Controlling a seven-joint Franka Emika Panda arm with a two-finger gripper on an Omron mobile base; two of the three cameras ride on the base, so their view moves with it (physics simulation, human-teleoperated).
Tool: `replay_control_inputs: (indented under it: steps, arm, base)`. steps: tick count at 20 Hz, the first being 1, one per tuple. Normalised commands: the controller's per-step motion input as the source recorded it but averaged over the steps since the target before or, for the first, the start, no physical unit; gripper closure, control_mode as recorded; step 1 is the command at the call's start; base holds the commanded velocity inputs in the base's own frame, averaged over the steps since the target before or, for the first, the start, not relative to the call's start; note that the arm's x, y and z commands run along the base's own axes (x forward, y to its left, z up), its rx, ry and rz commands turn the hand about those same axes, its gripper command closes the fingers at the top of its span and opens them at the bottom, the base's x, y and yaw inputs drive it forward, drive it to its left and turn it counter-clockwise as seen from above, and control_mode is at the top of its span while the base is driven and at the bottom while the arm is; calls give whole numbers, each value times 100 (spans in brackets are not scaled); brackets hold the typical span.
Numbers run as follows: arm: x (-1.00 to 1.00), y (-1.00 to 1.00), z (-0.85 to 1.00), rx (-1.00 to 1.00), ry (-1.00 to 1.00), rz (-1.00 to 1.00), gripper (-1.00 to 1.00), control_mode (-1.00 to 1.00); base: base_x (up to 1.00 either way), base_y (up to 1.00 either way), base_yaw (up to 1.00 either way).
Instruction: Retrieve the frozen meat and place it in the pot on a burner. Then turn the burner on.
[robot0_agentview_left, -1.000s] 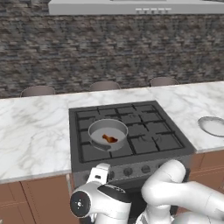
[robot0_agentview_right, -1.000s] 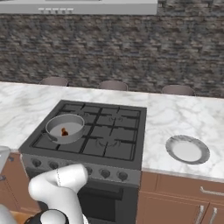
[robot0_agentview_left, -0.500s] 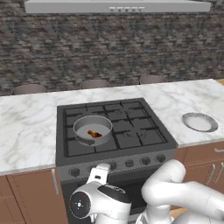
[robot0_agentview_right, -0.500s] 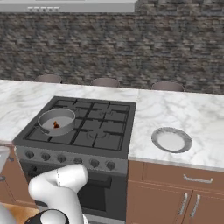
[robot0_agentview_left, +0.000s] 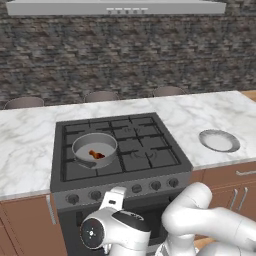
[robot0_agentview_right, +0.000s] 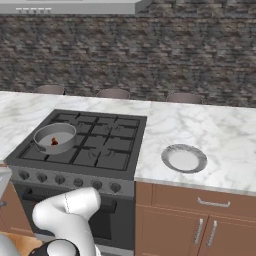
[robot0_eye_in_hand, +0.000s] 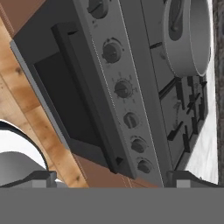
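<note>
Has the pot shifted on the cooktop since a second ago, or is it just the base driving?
No. The pot sits on the same front-left burner grate with the frozen meat inside; the whole view shifted, so the camera moved.

Arm low, gripper (robot0_eye_in_hand: 109, 177) wide open

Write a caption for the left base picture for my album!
Meat sits in the pot on the stove's front-left burner, with a dish on the counter.
</note>
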Motion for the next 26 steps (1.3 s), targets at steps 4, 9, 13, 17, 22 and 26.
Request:
replay_control_inputs:
  steps: [4,9,13,17,22,26]
  arm:
    - [0,0,0,0,0,0,-100,100]
    - [0,0,0,0,0,0,-100,100]
    - [0,0,0,0,0,0,-100,100]
    - [0,0,0,0,0,0,-100,100]
    - [0,0,0,0,0,0,-100,100]
    - [0,0,0,0,0,0,-100,-100]
  base:
    - [0,-6,0]
    - [0,0,0]
    - [0,0,0]
    - [0,0,0]
    - [0,0,0]
    - [0,0,0]
